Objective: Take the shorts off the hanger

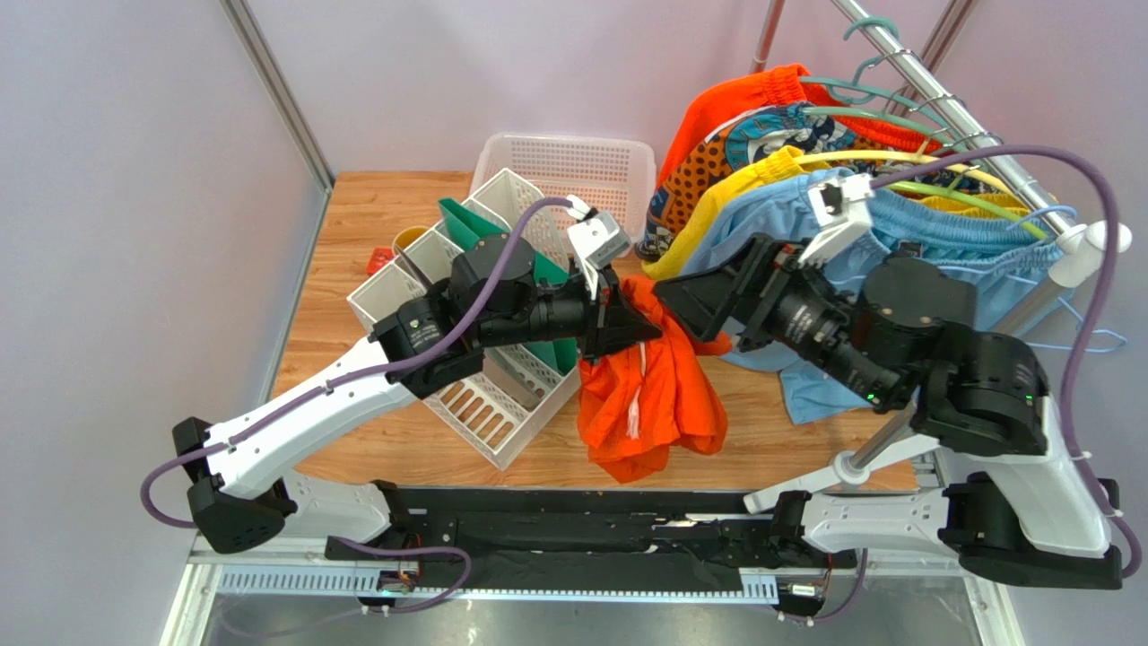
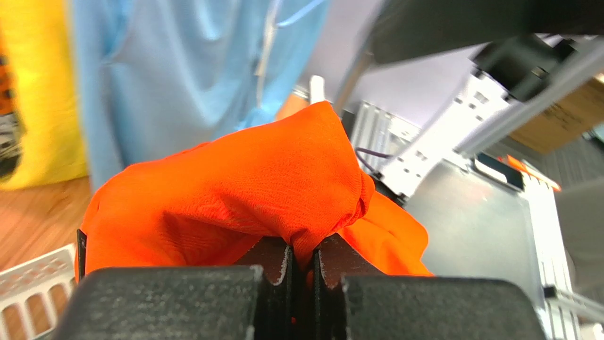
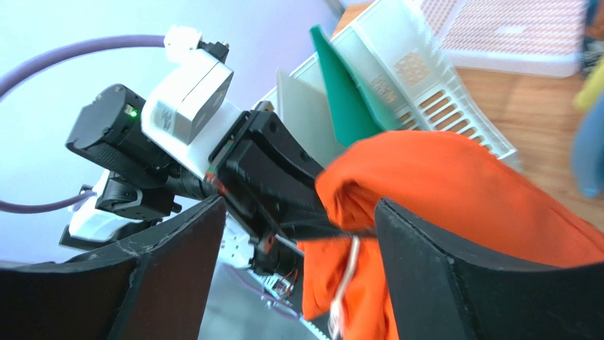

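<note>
Orange shorts (image 1: 654, 397) hang in a bunch over the wooden table (image 1: 391, 216), near its front middle and clear of the clothes rail (image 1: 930, 81). Pale lilac walls (image 1: 135, 202) close the cell in. A white basket (image 1: 566, 162) sits at the back and a white file rack (image 1: 499, 404) with a green divider on the left. The light blue shorts (image 1: 768, 216) hang from the rail at the right back, beside a yellow pair (image 1: 735, 175).

The left wrist view shows what the overhead cannot — the left gripper (image 2: 301, 273) clamped tight on a fold of orange cloth. The right wrist view shows the right gripper (image 3: 298, 207) spread wide — jaws either side of the cloth, gripping nothing — with a white drawstring (image 3: 345, 269) dangling.
</note>
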You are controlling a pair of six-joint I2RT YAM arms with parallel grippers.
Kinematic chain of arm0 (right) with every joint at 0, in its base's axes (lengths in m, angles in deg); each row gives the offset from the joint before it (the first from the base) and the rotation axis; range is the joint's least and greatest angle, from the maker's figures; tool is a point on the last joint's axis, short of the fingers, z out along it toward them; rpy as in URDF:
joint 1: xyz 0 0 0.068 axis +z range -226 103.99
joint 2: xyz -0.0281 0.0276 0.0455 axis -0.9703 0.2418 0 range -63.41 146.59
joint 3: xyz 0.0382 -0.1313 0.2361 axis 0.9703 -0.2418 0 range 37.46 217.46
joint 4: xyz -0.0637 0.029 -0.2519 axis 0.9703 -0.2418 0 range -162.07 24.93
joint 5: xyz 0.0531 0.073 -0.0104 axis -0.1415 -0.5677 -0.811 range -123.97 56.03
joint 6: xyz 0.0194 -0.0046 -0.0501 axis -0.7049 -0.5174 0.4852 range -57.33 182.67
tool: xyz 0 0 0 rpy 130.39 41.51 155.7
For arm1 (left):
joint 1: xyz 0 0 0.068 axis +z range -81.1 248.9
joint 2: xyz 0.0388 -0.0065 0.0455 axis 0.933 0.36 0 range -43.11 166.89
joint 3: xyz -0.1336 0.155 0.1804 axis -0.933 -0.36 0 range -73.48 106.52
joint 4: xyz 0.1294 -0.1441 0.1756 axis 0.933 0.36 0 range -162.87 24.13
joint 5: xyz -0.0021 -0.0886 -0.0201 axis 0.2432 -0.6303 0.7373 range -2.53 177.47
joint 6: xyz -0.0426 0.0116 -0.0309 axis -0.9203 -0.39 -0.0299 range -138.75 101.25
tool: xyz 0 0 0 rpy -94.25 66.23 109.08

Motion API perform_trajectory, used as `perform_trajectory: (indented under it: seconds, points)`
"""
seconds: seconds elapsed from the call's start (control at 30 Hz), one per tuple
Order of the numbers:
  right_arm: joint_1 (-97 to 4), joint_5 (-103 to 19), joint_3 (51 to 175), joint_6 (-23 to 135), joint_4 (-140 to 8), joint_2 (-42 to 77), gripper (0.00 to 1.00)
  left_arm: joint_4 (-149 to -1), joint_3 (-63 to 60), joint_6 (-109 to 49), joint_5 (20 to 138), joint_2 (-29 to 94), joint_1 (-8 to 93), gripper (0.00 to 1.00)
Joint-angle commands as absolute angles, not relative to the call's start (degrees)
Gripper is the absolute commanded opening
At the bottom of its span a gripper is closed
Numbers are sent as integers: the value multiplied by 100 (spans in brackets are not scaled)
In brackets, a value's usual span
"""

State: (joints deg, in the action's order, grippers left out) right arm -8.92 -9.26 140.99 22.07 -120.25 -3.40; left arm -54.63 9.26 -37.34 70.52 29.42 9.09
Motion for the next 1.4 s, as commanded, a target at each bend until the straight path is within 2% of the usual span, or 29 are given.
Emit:
perform_trajectory:
  seconds: [0.0, 0.03, 0.17, 0.27, 0.57, 0.7, 0.83, 0.97, 1.1, 1.2, 1.37]
  points:
    - [-868, -103, 14644, 2364, -12851, -540, 84, -5775, 1255, -3818, 7393, 2694, 1281, 0]
    - [-868, -58, 14706, 2391, -12896, -680, 87, -5827, 1309, -3800, 7385, 2746, 1335, 0]
    - [-868, -92, 14628, 2479, -13045, -1023, 87, -5995, 1774, -3669, 7323, 3062, 1607, 0]
    - [-868, -294, 14522, 2505, -13282, -1138, 86, -5960, 2624, -3406, 7489, 3493, 1774, 0]
    - [-868, -137, 14671, 2715, -13828, -1059, 86, -6258, 4620, -2605, 7991, 4951, 2459, 0]
    - [-868, -5, 15127, 2891, -13995, -831, 86, -6338, 5465, -2736, 7833, 5698, 2942, 0]
    - [-868, 162, 14979, 3015, -13838, -778, 86, -6548, 6211, -2772, 7570, 6516, 3356, 0]
    - [-868, 215, 14996, 3199, -13697, -699, 85, -6680, 6722, -2676, 7157, 7114, 3804, 0]
    - [-877, 645, 15224, 3471, -13696, -681, 84, -6996, 6820, -2508, 7296, 7623, 4103, 0]
    - [-868, 988, 15225, 3638, -13547, -742, 84, -7260, 6837, -2464, 7673, 7975, 4218, 0]
    - [-868, 1234, 15233, 4148, -13187, -638, 84, -7655, 6934, -2517, 8955, 8476, 4236, 0]
